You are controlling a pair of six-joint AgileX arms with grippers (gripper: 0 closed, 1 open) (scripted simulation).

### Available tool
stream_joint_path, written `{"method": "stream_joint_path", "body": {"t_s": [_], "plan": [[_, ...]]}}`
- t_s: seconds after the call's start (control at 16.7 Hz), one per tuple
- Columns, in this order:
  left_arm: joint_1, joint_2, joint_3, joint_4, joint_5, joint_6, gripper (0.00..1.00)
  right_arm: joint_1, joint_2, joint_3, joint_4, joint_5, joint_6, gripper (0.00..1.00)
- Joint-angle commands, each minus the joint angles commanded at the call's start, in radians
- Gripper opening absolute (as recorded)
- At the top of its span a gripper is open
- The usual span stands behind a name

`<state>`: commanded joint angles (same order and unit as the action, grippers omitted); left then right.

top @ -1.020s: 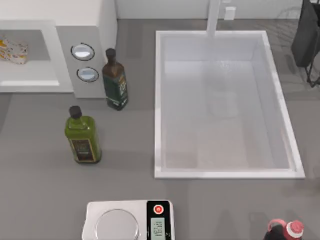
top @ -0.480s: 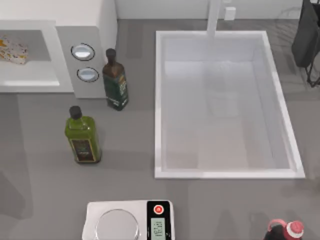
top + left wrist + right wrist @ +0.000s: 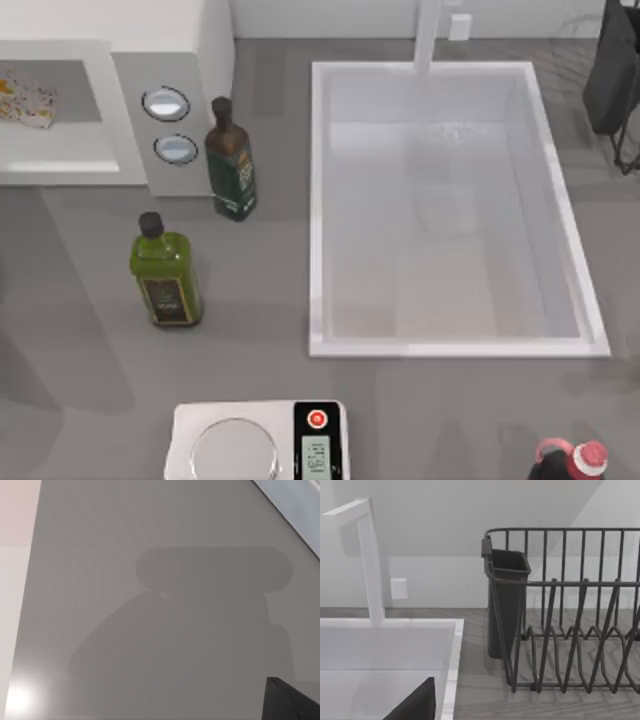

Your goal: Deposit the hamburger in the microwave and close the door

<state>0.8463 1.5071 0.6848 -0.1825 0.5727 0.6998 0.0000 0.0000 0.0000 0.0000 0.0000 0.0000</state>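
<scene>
The hamburger (image 3: pixel 24 101) already lies inside the microwave (image 3: pixel 130 120), on the grey floor of its open cavity at the top view's far left edge, so the deposit looks done and the door remains to be closed. Only part of the open door shows, at the left wrist view's upper right corner, which is the first risk: a swing toward it has to be judged without seeing the whole panel. Whether either gripper is open or shut cannot be told; the left wrist view looks down on bare grey countertop (image 3: pixel 165 540) with a broad shadow across it, and the right wrist view faces the dish rack (image 3: pixel 570 610) and the faucet (image 3: pixel 367 560) beside the sink (image 3: pixel 455 205). A likely slip is an arm sweeping past the dark green bottle (image 3: pixel 231 160), which stands just beside the microwave's knob panel, or the olive oil bottle (image 3: pixel 165 272) in front of it, and toppling one. A door pushed too briskly could also rebound and stay ajar.
</scene>
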Motion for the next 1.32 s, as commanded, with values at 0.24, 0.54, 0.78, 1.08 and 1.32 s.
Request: {"method": "stream_joint_path", "body": {"t_s": [0.24, 0.54, 0.78, 1.08, 1.32], "plan": [[-0.150, -0.140, -0.115, 0.037, -0.084, -0.129, 0.00, 0.000, 0.000, 0.000, 0.000, 0.000, 0.000, 1.00], [-0.311, -0.298, -0.247, 0.084, -0.186, -0.286, 0.00, 0.000, 0.000, 0.000, 0.000, 0.000, 0.000, 1.00], [-0.310, -0.296, -0.247, 0.083, -0.183, -0.288, 0.00, 0.000, 0.000, 0.000, 0.000, 0.000, 0.000, 1.00], [-0.416, -0.329, -0.269, 0.086, -0.277, -0.387, 0.00, 0.000, 0.000, 0.000, 0.000, 0.000, 0.000, 1.00], [-0.659, -0.380, -0.304, 0.087, -0.403, -0.535, 0.00, 0.000, 0.000, 0.000, 0.000, 0.000, 0.000, 1.00]]}}
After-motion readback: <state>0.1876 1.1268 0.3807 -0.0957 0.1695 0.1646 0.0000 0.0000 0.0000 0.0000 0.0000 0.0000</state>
